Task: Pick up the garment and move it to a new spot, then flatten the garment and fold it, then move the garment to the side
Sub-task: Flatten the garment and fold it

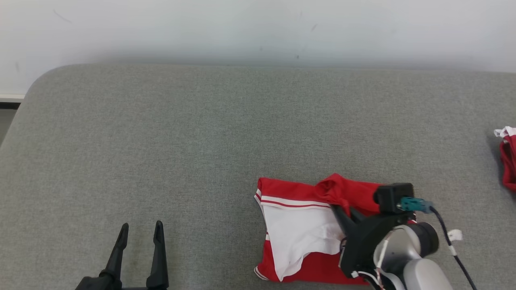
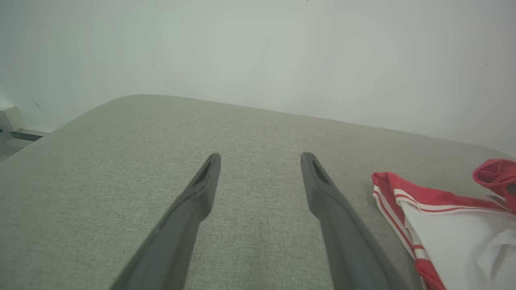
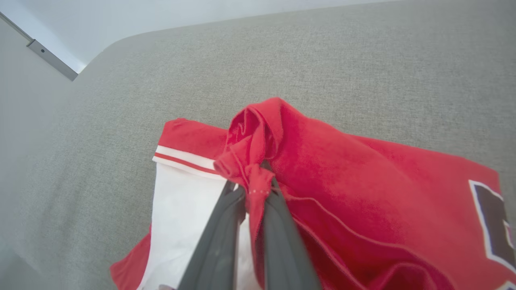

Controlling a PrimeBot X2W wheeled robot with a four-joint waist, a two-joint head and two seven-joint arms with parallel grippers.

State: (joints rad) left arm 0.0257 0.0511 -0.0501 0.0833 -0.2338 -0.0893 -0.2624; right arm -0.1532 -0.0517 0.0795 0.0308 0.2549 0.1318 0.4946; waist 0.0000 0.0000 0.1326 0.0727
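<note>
The soft red and white cloth garment (image 1: 300,231) is lying on the grey fabric-covered desk (image 1: 161,133), at the robot's right. The right end effector (image 1: 338,210) is pinching a bunched red fold at its far edge. The left end effector (image 1: 141,225) is hovering open over bare desk. The cloth is looking light and limp, so it will likely sag, and hem corners are seeming better holds. Its long axis is probably running left-right, with the striped edge pointing left.

The red and white garment (image 1: 298,229) lies partly folded on the grey surface (image 1: 161,141), one red corner bunched and raised.
</note>
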